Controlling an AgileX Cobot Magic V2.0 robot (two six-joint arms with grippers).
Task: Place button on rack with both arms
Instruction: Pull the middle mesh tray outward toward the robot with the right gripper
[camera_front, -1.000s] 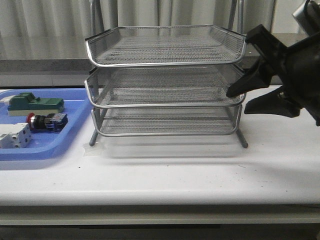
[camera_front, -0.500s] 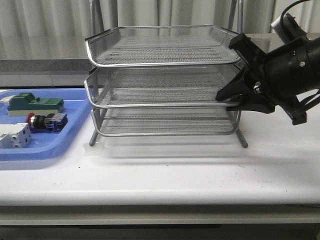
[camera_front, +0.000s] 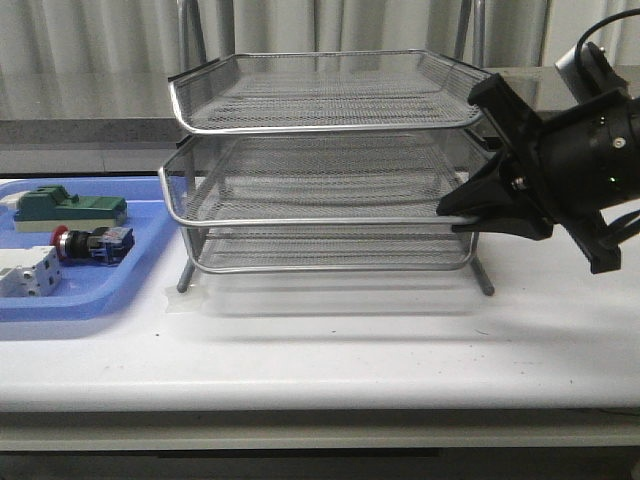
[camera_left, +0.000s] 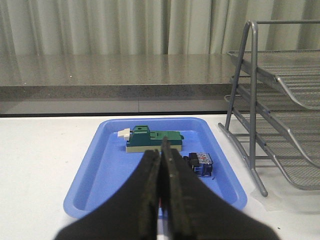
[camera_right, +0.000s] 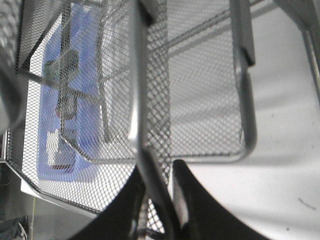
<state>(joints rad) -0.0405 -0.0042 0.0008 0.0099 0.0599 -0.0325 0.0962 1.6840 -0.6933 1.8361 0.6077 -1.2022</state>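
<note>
The rack is bright silver metal: fine wire mesh in its tiers, edged and framed with smooth, shiny tube. The counter is a smooth, matt white surface, and at its left edge a smooth blue plastic tray with a slight sheen holds the button, whose red head looks glossy. The right end effector is matt black, plastic-looking.
</note>
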